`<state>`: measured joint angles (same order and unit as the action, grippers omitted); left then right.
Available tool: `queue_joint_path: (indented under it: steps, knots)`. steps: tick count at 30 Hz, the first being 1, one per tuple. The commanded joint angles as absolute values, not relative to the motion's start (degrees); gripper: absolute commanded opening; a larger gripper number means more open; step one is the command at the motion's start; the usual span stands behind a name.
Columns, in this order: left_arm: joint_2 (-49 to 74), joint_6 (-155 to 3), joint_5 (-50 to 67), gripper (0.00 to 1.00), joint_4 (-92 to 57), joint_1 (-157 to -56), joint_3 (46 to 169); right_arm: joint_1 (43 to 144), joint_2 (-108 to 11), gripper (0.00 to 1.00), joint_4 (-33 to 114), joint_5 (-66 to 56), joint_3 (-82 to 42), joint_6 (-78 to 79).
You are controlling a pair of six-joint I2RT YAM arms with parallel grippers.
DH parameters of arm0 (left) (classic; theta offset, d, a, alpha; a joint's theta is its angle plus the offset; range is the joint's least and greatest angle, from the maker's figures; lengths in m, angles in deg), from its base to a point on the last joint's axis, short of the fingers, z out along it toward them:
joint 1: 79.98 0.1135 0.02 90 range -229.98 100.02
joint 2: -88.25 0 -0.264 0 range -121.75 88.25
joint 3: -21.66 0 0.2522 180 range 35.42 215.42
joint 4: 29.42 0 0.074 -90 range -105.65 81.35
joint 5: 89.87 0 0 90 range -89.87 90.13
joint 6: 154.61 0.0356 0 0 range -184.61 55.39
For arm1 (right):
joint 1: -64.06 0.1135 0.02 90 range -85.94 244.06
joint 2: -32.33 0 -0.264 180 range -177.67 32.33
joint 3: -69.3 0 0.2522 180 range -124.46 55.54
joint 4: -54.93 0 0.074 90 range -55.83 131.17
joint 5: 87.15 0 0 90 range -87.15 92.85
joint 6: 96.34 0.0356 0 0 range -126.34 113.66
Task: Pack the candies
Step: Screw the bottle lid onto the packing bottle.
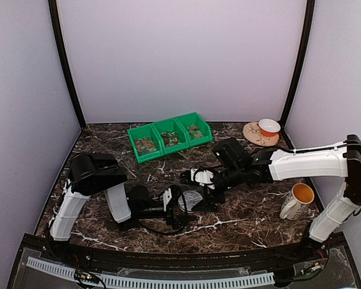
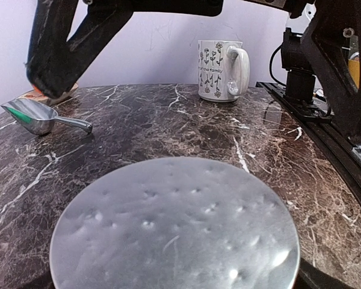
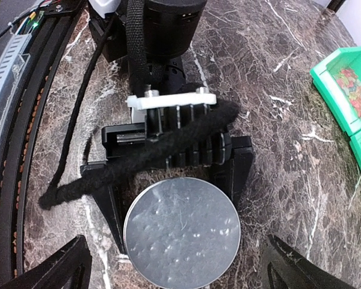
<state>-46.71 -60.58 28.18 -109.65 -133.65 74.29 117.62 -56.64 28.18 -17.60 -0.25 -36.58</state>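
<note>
PACKING YET TO START: The candies [image 1: 145, 143], many tiny wrapped sweets in red, orange, green and yellowish colours, lie heaped in three green plastic bins [image 1: 149, 158] at the far edge of the dark marble desk [image 1: 253, 223], well apart from both arms. Near the middle of the desk stands a small round jar [image 1: 192, 200] with its dimpled grey metal lid [image 2: 174, 229] on, so we cannot see inside it.

The left gripper [image 1: 183, 201] lies low on the desk, its jaws spread wide to either side of the jar, which we judge is meant to steady it. Whether they press its wall we cannot tell. The right gripper [image 1: 189, 179] hangs over the lid with jaws wide apart and empty, placed, it seems to us, to take the lid off before any sweet goes in.

A silver metal scoop [image 2: 39, 115] rests on the desk beyond the jar and is probably the tool for moving the sweets. A white mug printed with flowers [image 2: 219, 69] and a patterned plate [image 1: 251, 133] carrying an orange-and-white bowl [image 1: 269, 127] stand off to the right, touched by neither arm.
</note>
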Motion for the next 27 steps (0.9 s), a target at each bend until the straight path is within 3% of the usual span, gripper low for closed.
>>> queue_joint_path:
  steps: [1,27]
  knots:
    - [-55.66,-51.02,30.45,0.97,-103.34,-134.53,69.17,117.07,-58.60,0.97,27.31,-20.61,-2.84,-40.08]
    - [-55.72,-51.14,29.64,0.97,-102.84,-134.47,69.43,116.26,-67.90,1.00,25.34,-20.15,-7.64,-38.28]
